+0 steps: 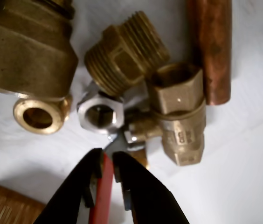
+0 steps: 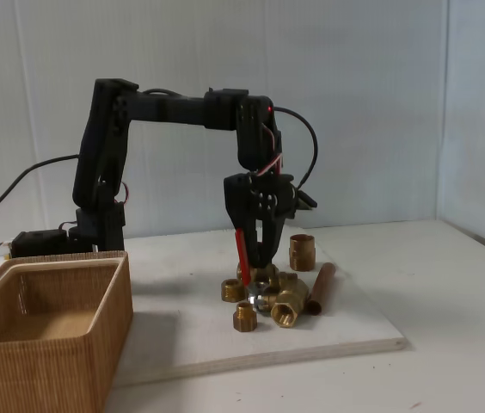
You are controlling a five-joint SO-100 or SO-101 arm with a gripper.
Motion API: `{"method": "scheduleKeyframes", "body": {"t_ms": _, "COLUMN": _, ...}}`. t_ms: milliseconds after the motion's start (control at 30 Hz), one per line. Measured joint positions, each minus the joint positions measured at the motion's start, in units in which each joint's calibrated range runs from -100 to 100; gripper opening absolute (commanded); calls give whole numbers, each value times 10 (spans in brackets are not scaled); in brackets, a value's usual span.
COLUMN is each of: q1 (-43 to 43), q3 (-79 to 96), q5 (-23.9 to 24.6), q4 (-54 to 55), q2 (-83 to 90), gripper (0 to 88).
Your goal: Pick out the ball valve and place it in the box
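In the fixed view, a flat white board (image 2: 346, 331) lies on the tabletop (image 2: 457, 379). A rectangular tan wicker box (image 2: 49, 344) sits at the left, overlapping the board's left edge. A cluster of fittings lies near the board's middle: the brass ball valve with its red lever (image 2: 279, 301), a brown copper tube (image 2: 322, 288) touching its right side, a short brass threaded coupling (image 2: 302, 252) behind, and two small brass nuts (image 2: 244, 317) in front and left. The black arm (image 2: 109, 172) stands behind the box, its jaws down over the valve, closed empty beside the lever.
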State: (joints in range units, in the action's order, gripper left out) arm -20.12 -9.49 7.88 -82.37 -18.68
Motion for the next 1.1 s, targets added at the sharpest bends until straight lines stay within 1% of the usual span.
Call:
{"method": "scheduleKeyframes", "body": {"t_ms": 400, "q1": 6, "q3": 19, "q5": -3, "q4": 2, "q2": -2, "gripper": 23}}
{"method": "scheduleKeyframes", "body": {"t_ms": 567, "q1": 29, "q3": 54, "q5": -13, "q4": 2, "q2": -2, "gripper": 151}}
{"method": "scheduleKeyframes", "body": {"t_ms": 633, "q1": 30, "q3": 55, "q5": -12, "q4": 3, "q2": -2, "gripper": 177}}
{"method": "scheduleKeyframes", "body": {"t_ms": 1100, "q1": 27, "q3": 60, "q5": -14, "q4": 6, "q2": -2, "gripper": 176}}
